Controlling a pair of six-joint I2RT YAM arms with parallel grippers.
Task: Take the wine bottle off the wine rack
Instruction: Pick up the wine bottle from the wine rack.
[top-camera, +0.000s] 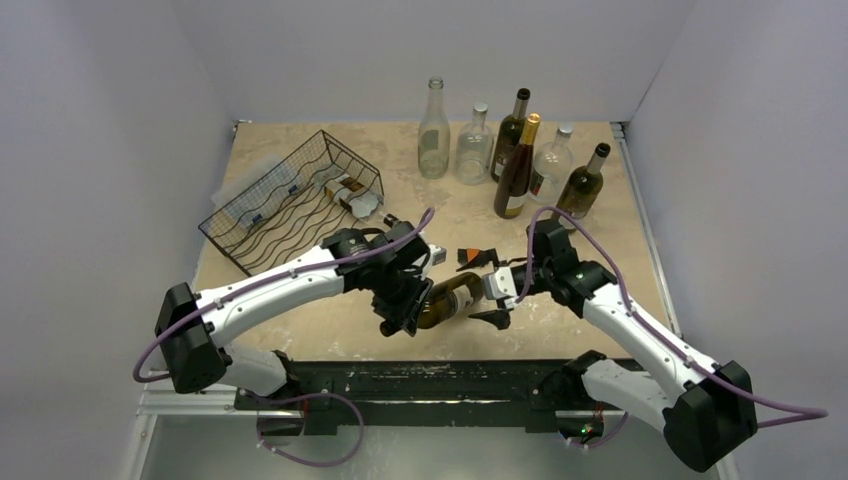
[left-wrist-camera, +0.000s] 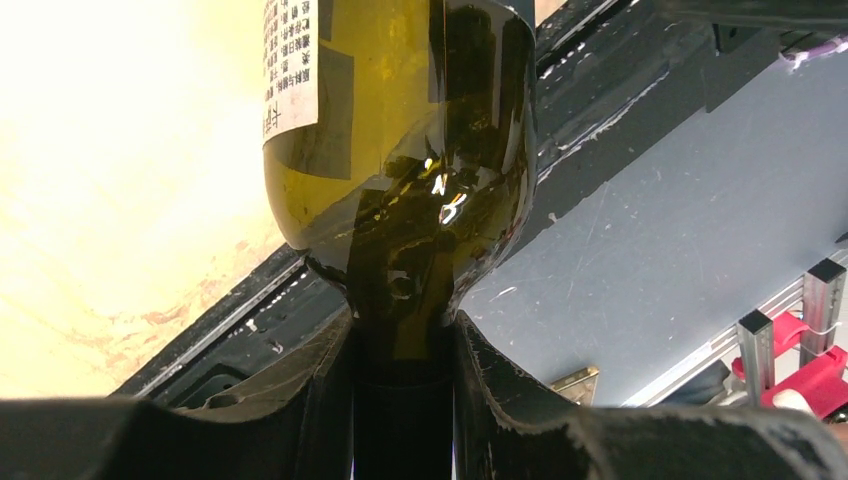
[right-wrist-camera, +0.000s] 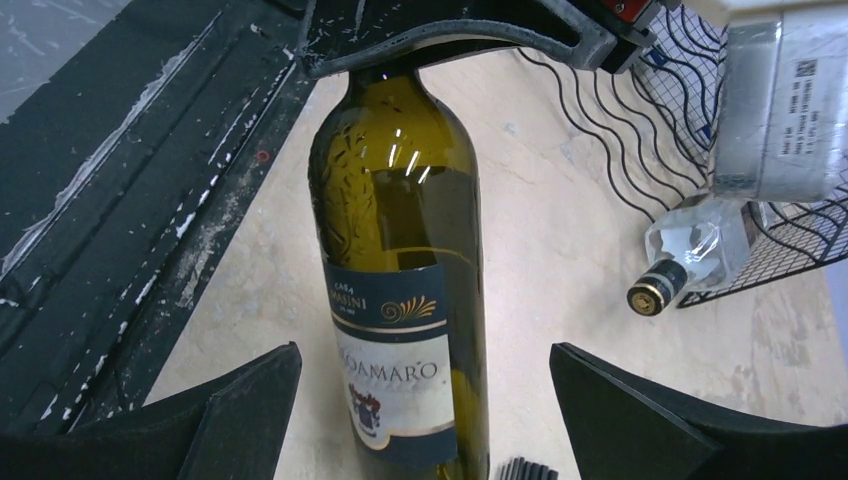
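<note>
A dark green wine bottle (top-camera: 452, 298) with a white and blue label is held tilted above the table's front middle, away from the black wire wine rack (top-camera: 285, 205) at the back left. My left gripper (top-camera: 400, 312) is shut on the bottle's neck; in the left wrist view its fingers (left-wrist-camera: 490, 390) clamp the neck below the shoulder (left-wrist-camera: 400, 160). My right gripper (top-camera: 492, 290) is open. In the right wrist view its fingertips (right-wrist-camera: 245, 405) stand either side of the labelled body (right-wrist-camera: 400, 300) without touching. A clear bottle (top-camera: 352, 195) still lies in the rack.
Several upright bottles (top-camera: 515, 150) stand at the back right of the table. The clear bottle's black cap (right-wrist-camera: 652, 292) pokes out of the rack's front (right-wrist-camera: 620, 120). The black base rail (top-camera: 430, 380) runs along the near edge, just in front of the held bottle.
</note>
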